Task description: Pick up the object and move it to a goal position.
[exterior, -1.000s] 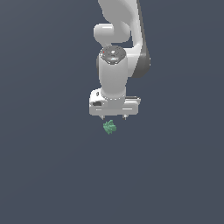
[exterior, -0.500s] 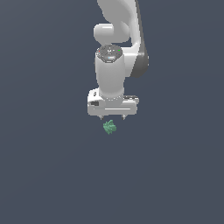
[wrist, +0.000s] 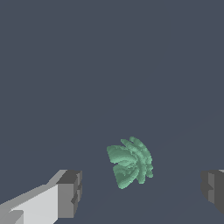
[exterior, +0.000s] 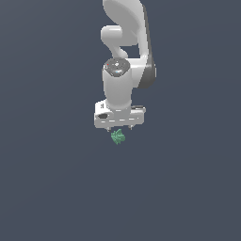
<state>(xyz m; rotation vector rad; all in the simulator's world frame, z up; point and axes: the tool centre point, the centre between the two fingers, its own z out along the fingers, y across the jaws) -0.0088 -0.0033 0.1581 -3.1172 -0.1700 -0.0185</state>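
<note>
The object [exterior: 117, 137] is a tiny green lumpy piece lying on the dark grey floor, just below the white gripper [exterior: 119, 128] in the exterior view. In the wrist view the object [wrist: 130, 162] lies between the two fingers, apart from both. The gripper [wrist: 142, 190] is open and empty; one finger [wrist: 70, 194] and the other finger [wrist: 213, 189] stand wide on either side of the piece. The fingers barely show under the hand in the exterior view.
The white arm [exterior: 127, 56] rises above the hand toward the top of the exterior view. Plain dark grey floor [exterior: 56, 188] lies all around.
The arm's upper links have shifted slightly and the hand has come a little lower toward the green object. The object has not moved.
</note>
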